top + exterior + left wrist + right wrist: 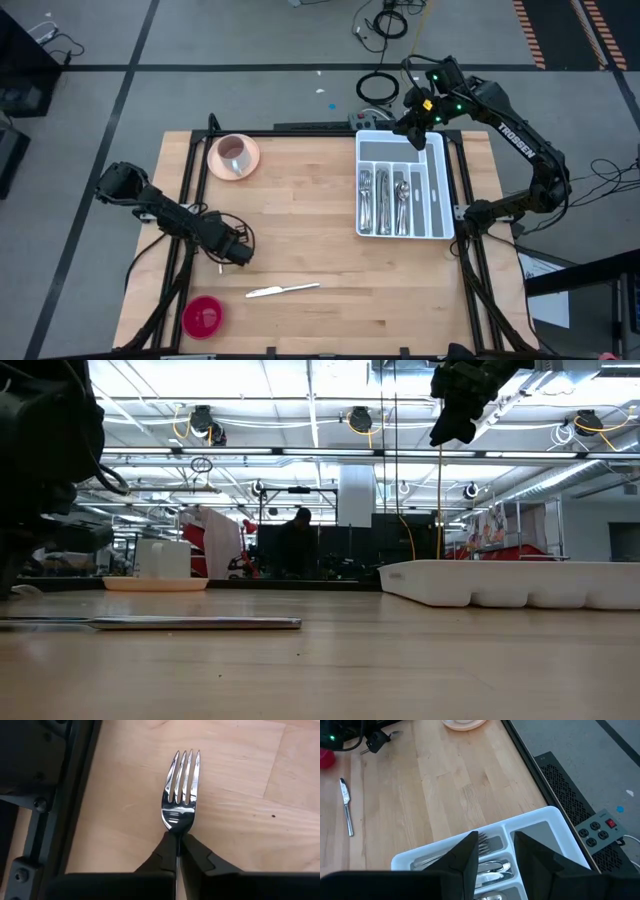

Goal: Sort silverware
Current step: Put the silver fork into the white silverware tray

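Loads of bare bench (320,215) in the middle, so plenty of room to move. The left claw (177,851) sits low by the bench's left edge, right beside the dark frame rail, arm stretched flat, pinched shut on the neck of a shiny fork (182,790) lying tines-out on the wood. A table knife (282,291) lies alone near the front edge. The right claw (495,852) hangs high over the far end of the white tray (440,190), fingers partly open, holding nothing. Sorted cutlery (385,200) lies in three of the tray's slots.
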